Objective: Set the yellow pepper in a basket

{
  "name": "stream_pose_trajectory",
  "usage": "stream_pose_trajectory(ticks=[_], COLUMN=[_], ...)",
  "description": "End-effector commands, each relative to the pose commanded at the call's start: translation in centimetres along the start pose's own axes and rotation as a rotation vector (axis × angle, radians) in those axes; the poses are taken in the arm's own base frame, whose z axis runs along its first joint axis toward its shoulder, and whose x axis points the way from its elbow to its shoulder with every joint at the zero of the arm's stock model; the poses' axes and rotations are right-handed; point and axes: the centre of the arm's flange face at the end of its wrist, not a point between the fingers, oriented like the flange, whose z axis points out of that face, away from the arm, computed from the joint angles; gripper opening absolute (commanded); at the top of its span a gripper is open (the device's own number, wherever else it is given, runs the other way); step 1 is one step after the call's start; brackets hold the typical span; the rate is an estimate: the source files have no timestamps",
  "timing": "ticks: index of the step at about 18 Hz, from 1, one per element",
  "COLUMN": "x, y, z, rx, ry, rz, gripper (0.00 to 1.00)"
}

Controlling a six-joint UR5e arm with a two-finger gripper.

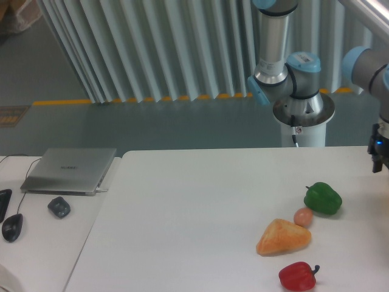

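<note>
The yellow pepper is out of view, and no basket shows either. My arm reaches down from the top right. Its wrist and the dark upper part of the gripper sit at the right edge of the frame, above the table's far right side. The frame edge cuts off the fingers, so their state is hidden. The gripper is to the right of and above the green pepper, apart from it.
On the white table lie a peach ball, an orange-tan wedge and a red pepper. The robot's base stands behind the table. A laptop and two mice lie on the left desk.
</note>
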Motion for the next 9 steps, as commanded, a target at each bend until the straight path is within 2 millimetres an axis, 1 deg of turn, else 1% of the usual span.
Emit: stream_pose_trajectory(ticks=[1,3,5,6,9], x=[0.2,0.3,0.7,1.0,1.0], y=[-1.1,-2.4,-3.3,-3.5,-3.4], z=[0.3,0.5,1.2,1.7,1.8], rx=[-0.002,-0.001,0.008,0.003,0.011], ry=[0.004,0.005,0.018,0.028,0.027], rz=[0.017,0.009,-0.008,-0.006,-0.008], gripper=[1.00,1.00,1.00,1.00,1.00])
